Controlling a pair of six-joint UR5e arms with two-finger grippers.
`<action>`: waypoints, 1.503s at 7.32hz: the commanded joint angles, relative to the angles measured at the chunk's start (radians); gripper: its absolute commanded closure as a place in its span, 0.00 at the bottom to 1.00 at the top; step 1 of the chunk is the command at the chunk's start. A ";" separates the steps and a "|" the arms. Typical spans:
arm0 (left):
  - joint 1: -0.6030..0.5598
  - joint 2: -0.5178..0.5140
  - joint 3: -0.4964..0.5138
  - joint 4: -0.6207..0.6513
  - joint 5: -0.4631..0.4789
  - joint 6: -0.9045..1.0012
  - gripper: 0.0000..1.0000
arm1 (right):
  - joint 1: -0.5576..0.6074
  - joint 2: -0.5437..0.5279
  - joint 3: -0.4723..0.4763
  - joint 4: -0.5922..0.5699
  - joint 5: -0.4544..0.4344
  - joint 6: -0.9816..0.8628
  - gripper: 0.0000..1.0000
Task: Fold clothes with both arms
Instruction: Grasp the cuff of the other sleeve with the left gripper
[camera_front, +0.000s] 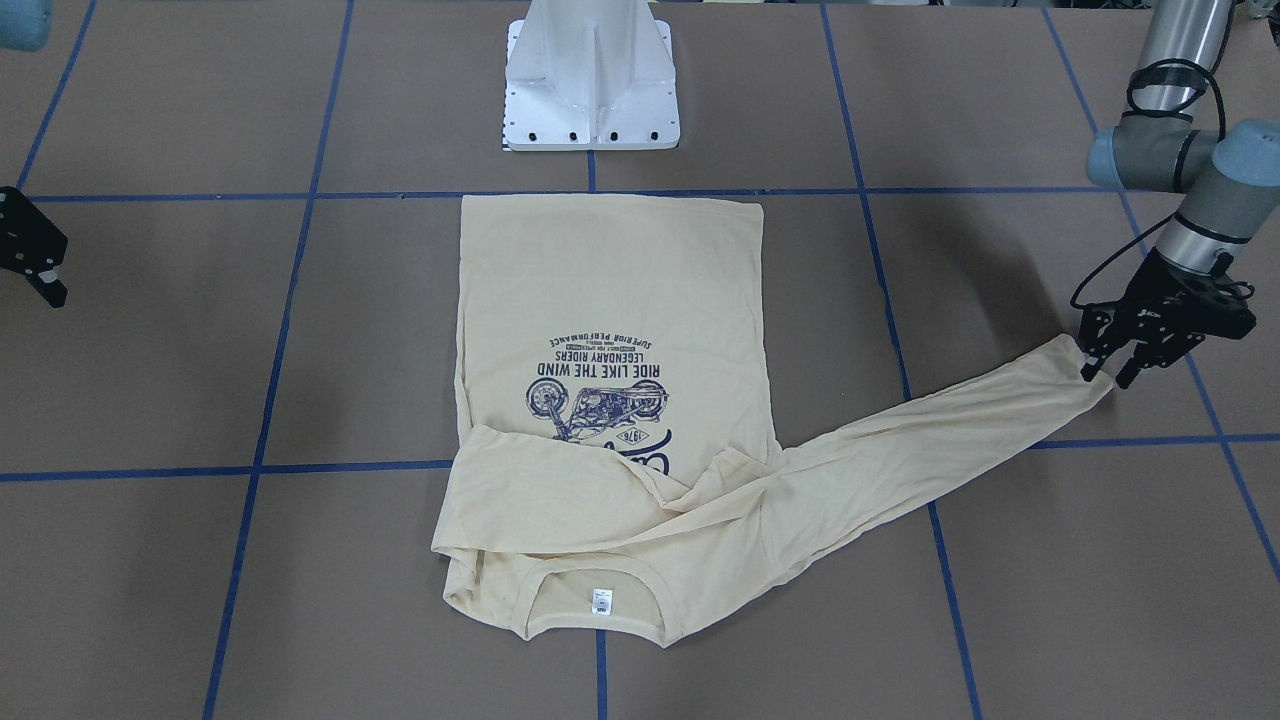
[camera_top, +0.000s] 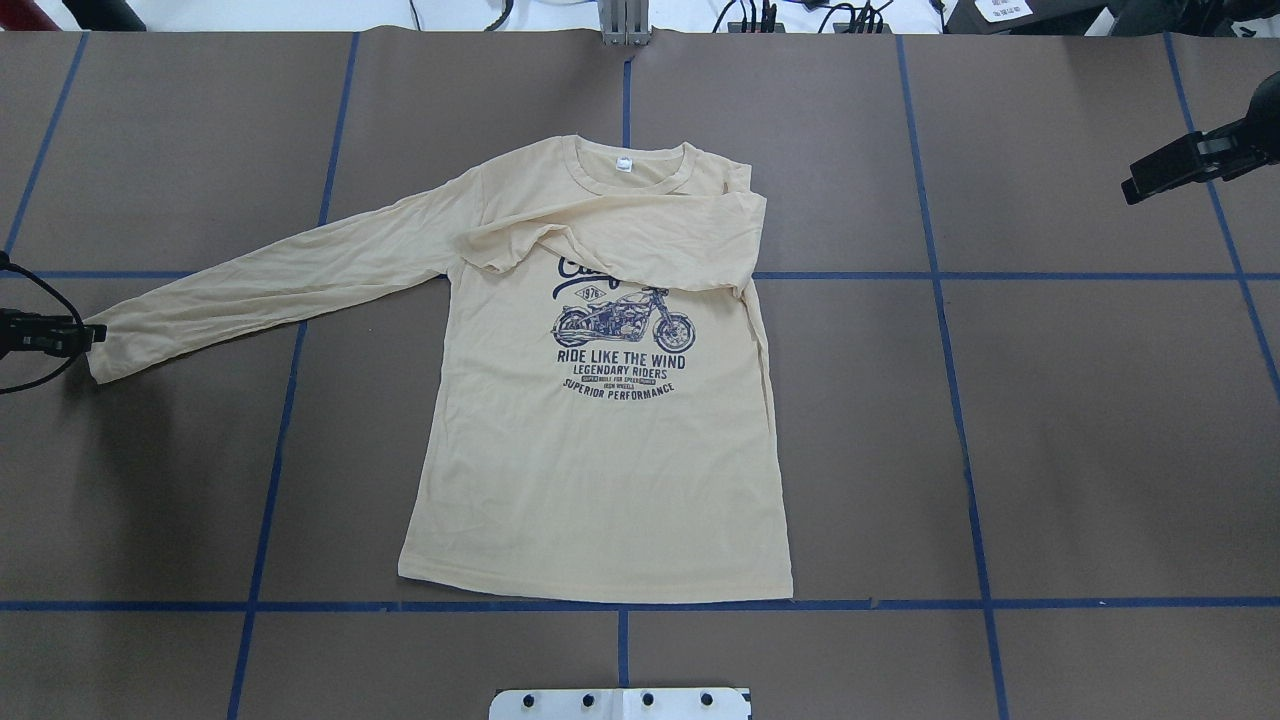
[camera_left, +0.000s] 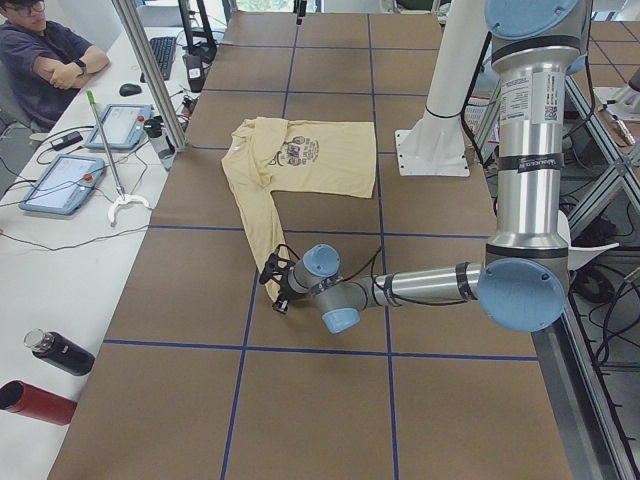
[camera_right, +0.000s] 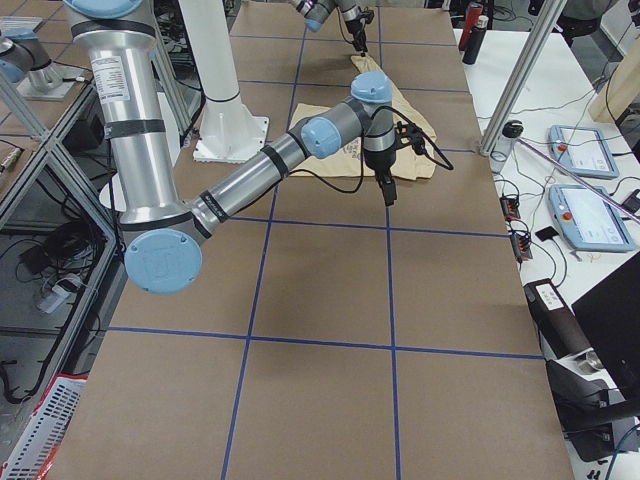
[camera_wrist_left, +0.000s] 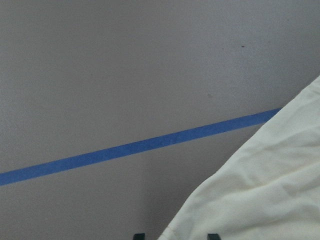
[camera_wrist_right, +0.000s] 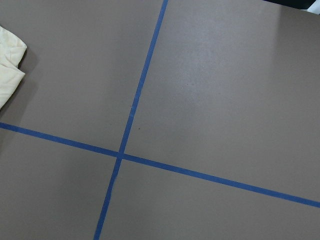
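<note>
T-shirt (camera_top: 600, 470) cuff (camera_top: 100, 352) inside left tool (camera_front: 1106, 379)

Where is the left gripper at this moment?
In the front-facing view the left gripper is near the right edge, at the cuff of the outstretched sleeve of the T-shirt.

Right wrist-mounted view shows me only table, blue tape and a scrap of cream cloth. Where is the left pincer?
Observer: The left pincer is at the cuff of the T-shirt's outstretched sleeve.
Operator: Closed on it?
Observer: Not judging by its wrist view. Its fingertips stand apart, with the cuff lying between them.
Operator: And the rest of the shirt?
Observer: The other sleeve lies folded across the chest, covering the top of the print.
</note>
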 joint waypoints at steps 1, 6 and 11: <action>0.002 0.001 0.003 0.000 0.002 0.005 0.56 | 0.000 0.001 0.002 0.000 0.000 0.002 0.00; -0.001 0.004 -0.011 -0.005 -0.017 0.008 1.00 | -0.001 0.002 0.002 0.000 0.001 0.004 0.00; -0.037 -0.051 -0.387 0.463 -0.106 0.014 1.00 | -0.001 0.001 -0.002 0.000 0.003 0.008 0.00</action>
